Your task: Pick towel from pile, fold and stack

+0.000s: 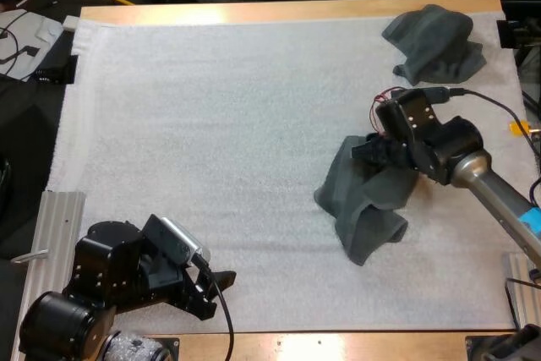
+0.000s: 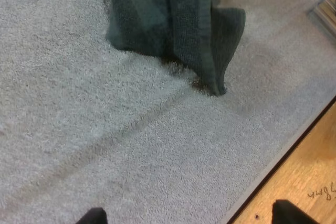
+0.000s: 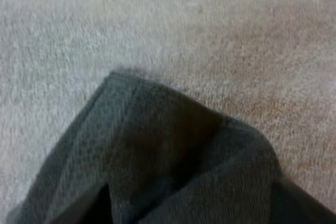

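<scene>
A dark grey-green towel (image 1: 368,205) lies crumpled on the right half of the white mat (image 1: 211,124). My right gripper (image 1: 367,151) is open over the towel. In the right wrist view the towel (image 3: 173,145) bunches up close between the fingers, on the mat. A second crumpled towel (image 1: 435,40) sits at the mat's far right corner. My left gripper (image 1: 218,293) rests low near the mat's front edge, open and holding nothing. Its view looks across bare mat to the first towel (image 2: 173,19).
The wooden table edge (image 2: 299,182) runs close beside my left gripper. A metal rail (image 1: 51,226) lies along the mat's left side. Between the two arms the mat is bare.
</scene>
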`<state>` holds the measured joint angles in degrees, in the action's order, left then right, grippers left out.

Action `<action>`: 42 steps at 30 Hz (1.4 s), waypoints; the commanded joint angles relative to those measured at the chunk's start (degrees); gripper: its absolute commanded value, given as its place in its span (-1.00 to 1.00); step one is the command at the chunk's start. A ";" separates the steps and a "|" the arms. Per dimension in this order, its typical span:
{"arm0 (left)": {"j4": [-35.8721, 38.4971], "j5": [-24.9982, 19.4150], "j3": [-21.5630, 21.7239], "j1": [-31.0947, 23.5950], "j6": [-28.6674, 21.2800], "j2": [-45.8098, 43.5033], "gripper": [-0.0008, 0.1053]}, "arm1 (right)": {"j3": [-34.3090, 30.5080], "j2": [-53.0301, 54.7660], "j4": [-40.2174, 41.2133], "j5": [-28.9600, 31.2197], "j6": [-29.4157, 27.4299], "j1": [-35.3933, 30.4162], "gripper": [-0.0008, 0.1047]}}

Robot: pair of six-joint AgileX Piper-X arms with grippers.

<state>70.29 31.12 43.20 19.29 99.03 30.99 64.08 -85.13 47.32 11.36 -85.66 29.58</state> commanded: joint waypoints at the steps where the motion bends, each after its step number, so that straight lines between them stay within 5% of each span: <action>1: -0.41 0.43 0.34 0.18 0.05 -0.04 0.16 | 0.60 1.08 2.47 -0.86 -0.44 -0.20 0.16; 7: -0.51 0.45 0.28 0.25 0.11 -0.06 0.16 | 0.47 2.11 7.28 -7.12 -0.14 0.71 0.00; 15: -0.60 0.39 0.24 0.30 -0.05 -0.12 0.16 | -1.48 2.67 9.87 -9.74 1.04 5.73 0.10; 42: -0.62 0.46 0.17 0.21 0.25 0.02 0.16 | -14.70 -3.24 -7.32 -16.31 19.11 17.57 0.00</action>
<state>70.17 31.12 43.20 19.29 99.03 30.99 49.36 -87.17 41.86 -4.36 -68.76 47.32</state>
